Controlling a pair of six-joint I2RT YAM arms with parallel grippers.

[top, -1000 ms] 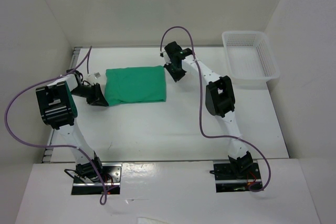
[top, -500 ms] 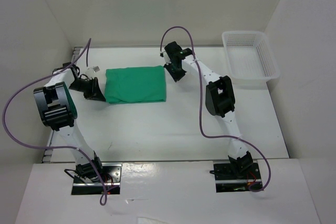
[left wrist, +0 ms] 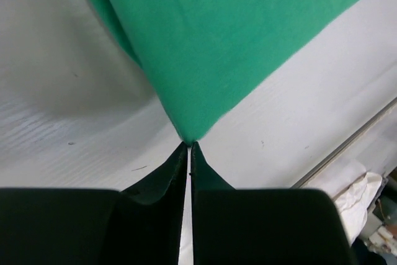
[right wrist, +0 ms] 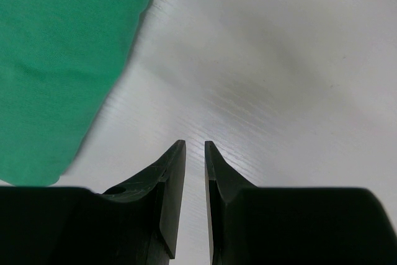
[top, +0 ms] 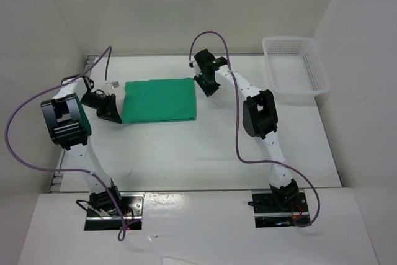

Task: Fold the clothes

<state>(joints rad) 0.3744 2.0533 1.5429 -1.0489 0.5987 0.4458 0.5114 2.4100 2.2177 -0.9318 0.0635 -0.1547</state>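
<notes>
T-shirt (top: 159,99), emerald green, plain, thin soft fabric: folded into a smooth flat rectangle and laid on the white table (top: 217,147), well to the left of the white mesh basket (top: 296,40). Left gripper (left wrist: 188,147): set at the shirt's side farthest from the basket, jaws drawn together to a hairline slit and nipped on a corner tip. Right gripper (right wrist: 195,146): held between shirt and basket, just beside the shirt's basket-side edge, jaws narrowly apart over bare table.
</notes>
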